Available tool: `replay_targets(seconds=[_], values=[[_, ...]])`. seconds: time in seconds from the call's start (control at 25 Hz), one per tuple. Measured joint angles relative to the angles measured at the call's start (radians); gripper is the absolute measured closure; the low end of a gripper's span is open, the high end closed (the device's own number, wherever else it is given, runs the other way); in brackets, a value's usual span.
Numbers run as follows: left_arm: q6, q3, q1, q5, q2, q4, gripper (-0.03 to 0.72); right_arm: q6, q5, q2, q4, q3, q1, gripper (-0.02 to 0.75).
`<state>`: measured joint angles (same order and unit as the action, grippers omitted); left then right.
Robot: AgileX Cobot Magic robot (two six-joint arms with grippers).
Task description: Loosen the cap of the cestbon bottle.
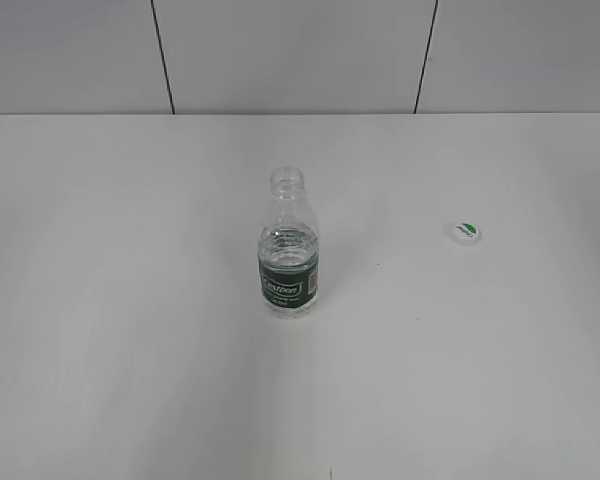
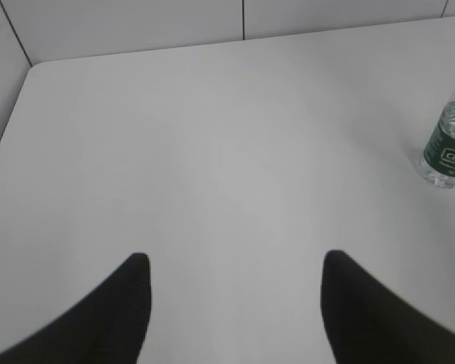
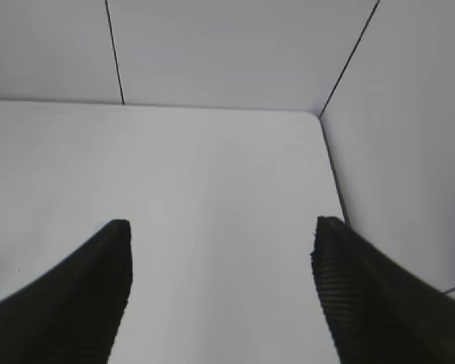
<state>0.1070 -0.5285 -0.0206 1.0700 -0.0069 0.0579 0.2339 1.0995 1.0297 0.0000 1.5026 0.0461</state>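
Observation:
The cestbon bottle [image 1: 288,250] stands upright in the middle of the white table, clear with a dark green label and an open, capless neck. It also shows at the right edge of the left wrist view [image 2: 449,148]. The cap [image 1: 463,232], white with a green mark on top, lies flat on the table to the bottle's right, apart from it. My left gripper [image 2: 235,262] is open and empty over bare table, well left of the bottle. My right gripper [image 3: 221,227] is open and empty near the table's far right corner. Neither gripper shows in the exterior view.
The white table [image 1: 130,350] meets a pale panelled wall [image 1: 300,50] at the back. Its left back corner [image 2: 32,67] and right back corner [image 3: 317,115] show in the wrist views, with a wall close on the right side.

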Motion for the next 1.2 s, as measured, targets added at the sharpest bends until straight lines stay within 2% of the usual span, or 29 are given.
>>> replay_targets(seconds=[0.48,0.72,1.0,1.2], values=[[0.000,0.000,0.000,0.000,0.000,0.003,0.249,0.022,-0.124,-0.594,0.000,-0.445,0.000,0.174],[0.000,0.000,0.000,0.000,0.000,0.003,0.249,0.026,-0.129,-0.832,0.000,-0.633,0.000,0.174],[0.000,0.000,0.000,0.000,0.000,0.003,0.249,0.027,-0.035,-1.024,0.050,-0.760,0.000,0.174],[0.000,0.000,0.000,0.000,0.000,0.004,0.249,0.027,0.036,-1.037,0.066,-0.803,0.000,0.174]])
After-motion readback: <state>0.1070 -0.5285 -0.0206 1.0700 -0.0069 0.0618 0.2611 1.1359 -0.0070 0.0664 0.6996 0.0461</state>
